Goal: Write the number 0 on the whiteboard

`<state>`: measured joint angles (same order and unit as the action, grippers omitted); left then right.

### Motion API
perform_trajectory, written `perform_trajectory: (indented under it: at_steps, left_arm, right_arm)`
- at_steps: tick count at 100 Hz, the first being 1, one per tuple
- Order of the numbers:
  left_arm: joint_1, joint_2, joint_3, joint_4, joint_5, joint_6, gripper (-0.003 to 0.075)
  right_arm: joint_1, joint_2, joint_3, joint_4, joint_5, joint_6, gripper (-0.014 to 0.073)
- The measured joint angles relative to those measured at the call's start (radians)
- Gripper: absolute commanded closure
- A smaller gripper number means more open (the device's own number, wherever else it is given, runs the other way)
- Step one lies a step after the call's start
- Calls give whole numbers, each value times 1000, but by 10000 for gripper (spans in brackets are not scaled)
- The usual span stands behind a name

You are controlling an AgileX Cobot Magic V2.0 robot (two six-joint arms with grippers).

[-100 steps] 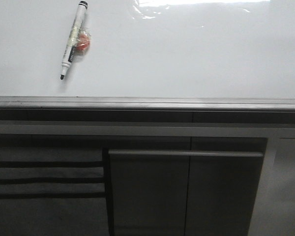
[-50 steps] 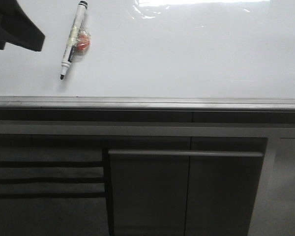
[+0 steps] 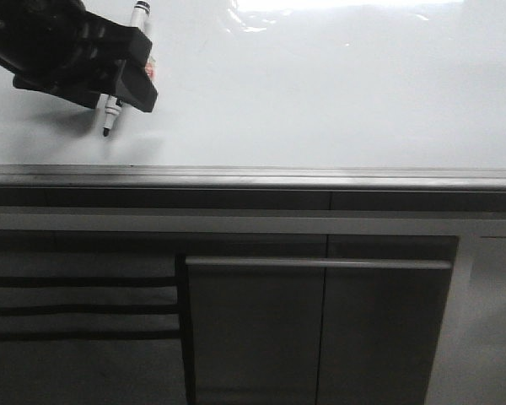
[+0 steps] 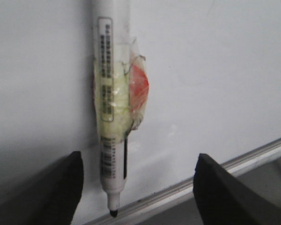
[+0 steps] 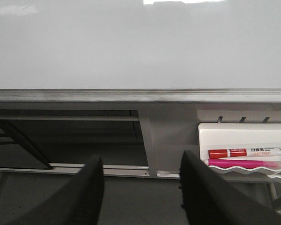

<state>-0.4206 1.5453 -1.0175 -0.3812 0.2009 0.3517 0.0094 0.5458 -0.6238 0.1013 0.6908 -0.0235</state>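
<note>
So the whiteboard (image 3: 320,93) takes up the whole upper part of the front view, with its grey edge strip (image 3: 253,176) running along the bottom and dark cabinets (image 3: 253,329) below that. No 0 drawn on it anywhere that I can see, the white is bare.

The marker (image 3: 110,114) lies on the board at the far left, tip pointing down toward the strip. The left tool (image 3: 122,80) sits right over it and covers most of the barrel in the front view. From the left wrist cam the marker (image 4: 111,117) has a lump of yellowish and red stuff taped (image 4: 131,93) to its side, and the two fingers (image 4: 56,192) are spread wide on either side of the tip, not touching it.

The right tool (image 5: 140,192) only shows in its own cam: fingers apart, nothing between them, hanging below the board edge in front of the cabinets. Off to one side there's a white tray (image 5: 243,150) holding a red marker (image 5: 248,152) and a pink one (image 5: 246,163).
</note>
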Motion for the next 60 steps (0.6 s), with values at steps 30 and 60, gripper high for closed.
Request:
perform_trajectory:
  at_steps: [30,60]
  left_arm:
    - [0,51,-41,-2,-12,0,468]
    - [0,52,-43,-2,-30,2,608]
  right_arm:
    - [0,0,0,0,0,0,265]
    - [0,0,0,0,0,-2,265]
